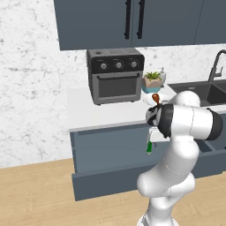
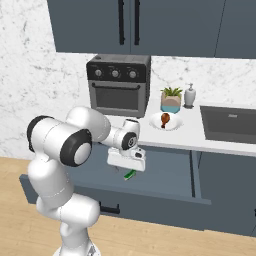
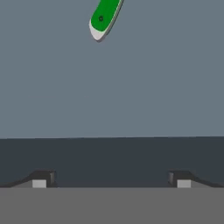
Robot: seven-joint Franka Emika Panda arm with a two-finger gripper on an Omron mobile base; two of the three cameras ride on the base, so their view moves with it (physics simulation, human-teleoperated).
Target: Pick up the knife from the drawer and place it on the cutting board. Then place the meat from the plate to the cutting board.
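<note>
Gripper, jaws spread wide and empty, poised above the open drawer. The knife lies on the drawer floor just ahead, its green handle end nearest.

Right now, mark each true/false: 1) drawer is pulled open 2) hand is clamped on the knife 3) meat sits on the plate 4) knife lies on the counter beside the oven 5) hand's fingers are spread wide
1) True: the drawer stands pulled out below the counter.
2) False: the hand is empty; the knife lies apart from it on the drawer floor.
3) True: the meat rests on the plate.
4) False: the knife lies inside the drawer.
5) True: the fingers stand wide apart, nothing between them.
</note>
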